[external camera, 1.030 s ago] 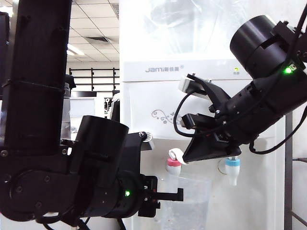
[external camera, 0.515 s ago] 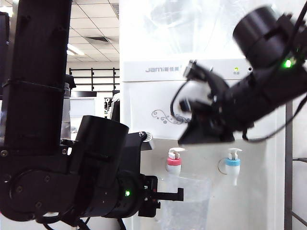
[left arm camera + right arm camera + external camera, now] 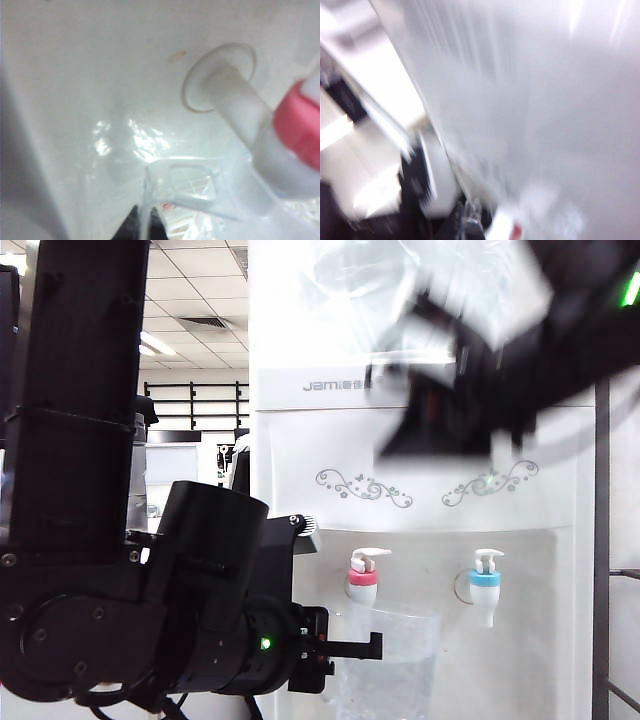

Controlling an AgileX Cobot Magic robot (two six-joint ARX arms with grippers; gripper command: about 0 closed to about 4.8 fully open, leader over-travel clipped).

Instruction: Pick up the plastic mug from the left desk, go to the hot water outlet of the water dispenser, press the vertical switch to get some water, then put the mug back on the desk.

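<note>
Holding mug [image 3: 388, 660] by its handle in clamped left gripper [image 3: 345, 648], under hot outlet [image 3: 362, 580]; right gripper [image 3: 440, 430], blurred, closed, empty, hanging above; keeping mug level and still under the outlet.

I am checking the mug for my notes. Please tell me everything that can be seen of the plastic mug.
The plastic mug is clear, see-through plastic with a wavy, glinting wall and a clear loop handle. It stands upright, mouth open, right under the hot water outlet of the water dispenser. The left gripper is shut on its handle from the side. The mug's bottom is out of view, and any water level cannot be told.
</note>
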